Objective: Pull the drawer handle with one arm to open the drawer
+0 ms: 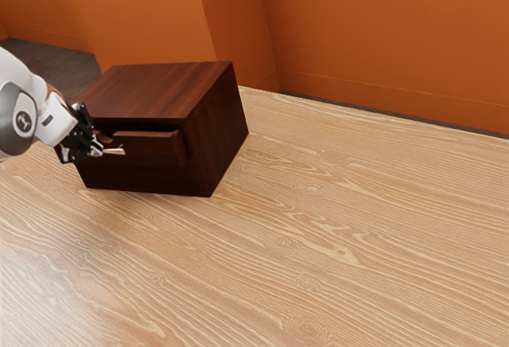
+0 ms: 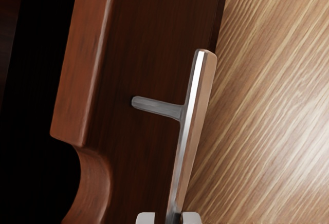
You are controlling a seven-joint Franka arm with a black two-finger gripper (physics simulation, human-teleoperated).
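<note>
One gripper [image 1: 106, 148] | closed narrow on handle [image 2: 191, 131] | flat metal bar | dark glossy-wood drawer [image 1: 155, 146] | pale grained desk [image 1: 334, 235]

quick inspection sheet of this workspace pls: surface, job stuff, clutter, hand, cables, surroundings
surface: light wood-grain table, flat
job's things: dark wood cabinet; its drawer stands slightly out of the front; metal bar handle on a single post
clutter: nothing seen
grippers: hand shut on the handle, one finger on each side of the bar
cables: nothing seen
surroundings: orange walls; grey floor behind the cabinet
</note>
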